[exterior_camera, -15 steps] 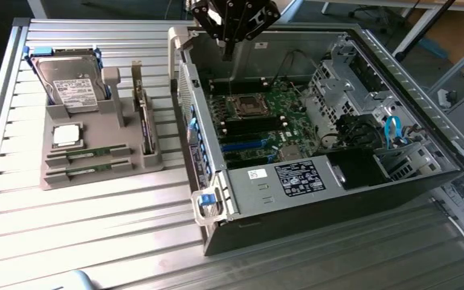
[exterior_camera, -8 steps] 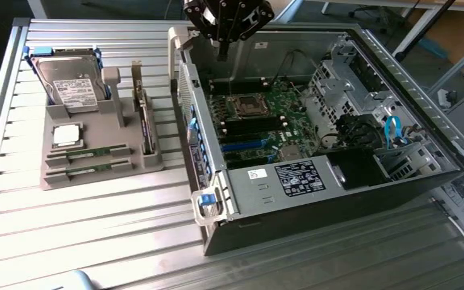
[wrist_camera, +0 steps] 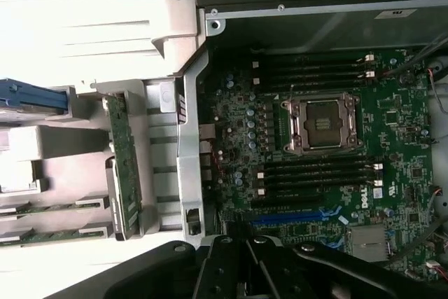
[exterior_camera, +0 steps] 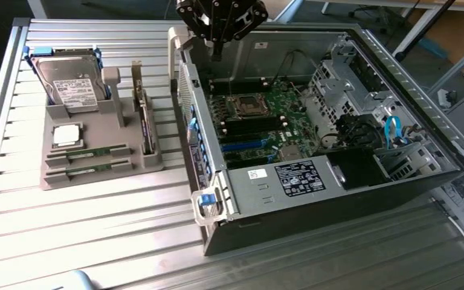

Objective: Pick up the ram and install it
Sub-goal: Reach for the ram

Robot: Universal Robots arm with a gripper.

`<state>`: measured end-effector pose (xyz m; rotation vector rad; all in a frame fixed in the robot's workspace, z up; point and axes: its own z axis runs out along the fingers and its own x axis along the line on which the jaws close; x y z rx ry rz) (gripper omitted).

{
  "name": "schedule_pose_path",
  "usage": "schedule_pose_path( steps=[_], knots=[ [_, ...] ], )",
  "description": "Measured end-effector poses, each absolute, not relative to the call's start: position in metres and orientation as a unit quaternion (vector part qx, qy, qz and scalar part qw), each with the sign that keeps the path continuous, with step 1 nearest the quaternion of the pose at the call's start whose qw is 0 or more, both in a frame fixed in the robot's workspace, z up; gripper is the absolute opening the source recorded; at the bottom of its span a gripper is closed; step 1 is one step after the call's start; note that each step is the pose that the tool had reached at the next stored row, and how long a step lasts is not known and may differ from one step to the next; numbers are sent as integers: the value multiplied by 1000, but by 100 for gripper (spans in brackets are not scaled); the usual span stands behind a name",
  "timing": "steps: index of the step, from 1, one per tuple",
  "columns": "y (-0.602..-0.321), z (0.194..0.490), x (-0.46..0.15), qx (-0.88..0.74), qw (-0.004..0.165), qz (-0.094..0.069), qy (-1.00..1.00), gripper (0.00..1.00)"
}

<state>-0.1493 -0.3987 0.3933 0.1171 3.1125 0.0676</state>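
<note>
Over the far corner of the open computer case (exterior_camera: 425, 90), at the exterior view's left side of it, hangs the claw (exterior_camera: 215, 54). Its fingers are shut tight together and they hold nothing. The claw is above the green board (exterior_camera: 284, 118) inside the case, and it touches nothing.

The ram (exterior_camera: 87, 153) is well apart from the claw. It lies in a slot of the grey holder (exterior_camera: 103, 181), which sits on the table (exterior_camera: 95, 229) at the exterior view's left of the case. A second stick (exterior_camera: 87, 171) lies just beside it, on the near side. Both are long, thin and green.

Also in the holder are a silver chip (exterior_camera: 67, 134) and a hard drive (exterior_camera: 70, 81) farther back. A bigger card (exterior_camera: 144, 115) stands on its edge next to the case.

On the board, long black slots (wrist_camera: 315, 169) run beside a square socket (wrist_camera: 322, 122).
</note>
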Motion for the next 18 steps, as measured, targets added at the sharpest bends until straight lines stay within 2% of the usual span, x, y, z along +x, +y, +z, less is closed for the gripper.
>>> schedule_pose_path(
  steps=[18],
  knots=[
    [-399,393,-161,38,13,22,999,11]
  ],
)
